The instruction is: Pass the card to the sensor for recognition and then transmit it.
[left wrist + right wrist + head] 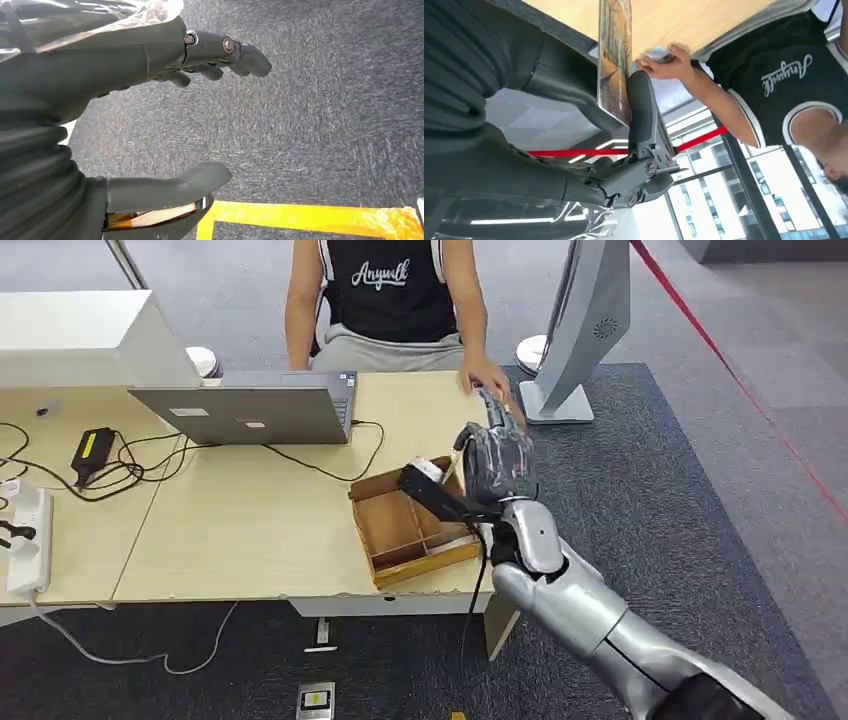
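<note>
My right hand (497,455) is raised over the far right corner of the table (250,520). It pinches a picture-printed card (614,60) between the thumb (642,107) and the darker fingers. The card (489,405) hangs down out of the hand toward the table. A seated person's hand (487,378) is just beyond my fingertips; I cannot tell if it touches the card. It shows close beside the card as the person's hand (666,64) in the right wrist view. My left hand (150,100) hangs over grey carpet, fingers apart, holding nothing.
A wooden tray (400,530) with compartments sits at the table's right front, under my right forearm. A grey laptop (250,410) and black cables (130,455) lie at the back. A white stand (585,330) rises right of the table. Yellow tape (310,217) marks the floor.
</note>
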{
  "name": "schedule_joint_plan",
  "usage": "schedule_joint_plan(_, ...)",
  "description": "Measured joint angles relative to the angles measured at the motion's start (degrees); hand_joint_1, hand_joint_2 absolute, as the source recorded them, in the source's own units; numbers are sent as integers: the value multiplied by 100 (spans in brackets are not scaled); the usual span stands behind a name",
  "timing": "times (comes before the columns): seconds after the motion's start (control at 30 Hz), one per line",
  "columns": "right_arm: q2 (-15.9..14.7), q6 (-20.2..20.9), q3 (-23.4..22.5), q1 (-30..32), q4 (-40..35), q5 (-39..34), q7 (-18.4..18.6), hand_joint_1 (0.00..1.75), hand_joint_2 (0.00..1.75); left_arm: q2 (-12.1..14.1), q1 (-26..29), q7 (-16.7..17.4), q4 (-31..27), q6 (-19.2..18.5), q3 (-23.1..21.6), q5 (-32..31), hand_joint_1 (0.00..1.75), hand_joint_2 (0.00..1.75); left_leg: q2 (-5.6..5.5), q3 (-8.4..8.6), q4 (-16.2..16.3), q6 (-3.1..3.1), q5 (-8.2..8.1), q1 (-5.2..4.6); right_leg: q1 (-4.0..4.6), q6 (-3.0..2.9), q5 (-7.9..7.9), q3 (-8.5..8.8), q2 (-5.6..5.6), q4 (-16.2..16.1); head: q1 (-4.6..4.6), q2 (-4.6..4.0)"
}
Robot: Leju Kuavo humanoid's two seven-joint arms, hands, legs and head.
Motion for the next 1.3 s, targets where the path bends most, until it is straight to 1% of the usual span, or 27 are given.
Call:
schedule_joint_plan(0.07,-15,-2,-51,-62,-9,-44,-2,175,175,-13,-8,-7,0,0,0,-2,0,175,0,0,0,0,0,0,0,0,0,0,0,0,-2,-2)
schedule_joint_plan(0.1,-24,4,-72,-78,-9,-68,-13,175,175,-17,-15,-7,0,0,0,-4,0,0,0,0,0,0,0,0,0,0,0,1,0,0,0,-2)
schedule_joint_plan(0.17,-33,121,-96,-111,-9,-142,-85,175,175,-24,-30,20,0,-4,0,-22,0,0,-1,0,0,0,0,0,0,0,0,2,0,1,0,0)
schedule_joint_plan(0.3,2,476,-81,-277,28,-380,-229,175,175,-31,-79,76,0,-22,0,-55,0,0,-1,-1,0,0,1,0,0,0,1,1,0,2,0,-2)
schedule_joint_plan(0.5,89,638,-33,-531,155,-474,-321,175,175,-39,-109,83,0,-37,0,-77,0,0,-1,-2,0,-1,1,1,1,0,0,0,0,4,-2,0)
schedule_joint_plan(0.57,142,771,0,-651,255,-683,-474,175,175,-39,-130,83,0,-52,-2,-90,0,0,-2,-7,-1,-1,1,0,0,0,0,0,0,6,0,0)
schedule_joint_plan(0.63,257,876,43,-921,506,-966,-704,175,175,-37,-173,83,-2,-61,-2,-103,0,0,-2,-10,-1,-1,2,0,0,0,2,-7,0,7,-2,0)
schedule_joint_plan(0.7,406,929,96,-1297,852,-1108,-854,175,175,-37,-221,77,-2,-68,-7,-101,0,0,-2,-11,-1,-3,4,0,0,-1,2,-6,0,8,-4,-2)
schedule_joint_plan(0.8,627,916,185,-1848,1378,-1176,-942,175,175,-39,-257,57,0,-70,-7,-61,0,0,-4,-10,0,-4,6,1,1,-1,2,-6,-1,10,2,-2)
schedule_joint_plan(0.9,854,877,290,-2287,1912,-1165,-916,175,175,-37,-274,37,-2,-70,-9,-35,0,0,-5,-9,0,-5,7,2,1,-2,2,-6,-2,12,-2,-2)
schedule_joint_plan(1.07,1141,721,450,-2718,2584,-1027,-717,175,175,-37,-270,24,0,-68,-20,-22,0,0,-4,-12,0,-5,6,2,1,-1,2,-8,-2,10,-2,0)
schedule_joint_plan(1.2,1333,586,570,-2914,3014,-916,-468,175,175,-28,-238,66,0,-61,-50,-17,0,0,-5,-12,0,-5,6,2,1,-1,2,-9,-2,9,-2,-2)
schedule_joint_plan(1.3,1443,527,638,-3024,3309,-881,-387,175,175,-15,-209,74,0,-59,-59,0,0,0,-3,-11,0,-5,6,2,1,-1,2,-9,-2,9,-2,-2)
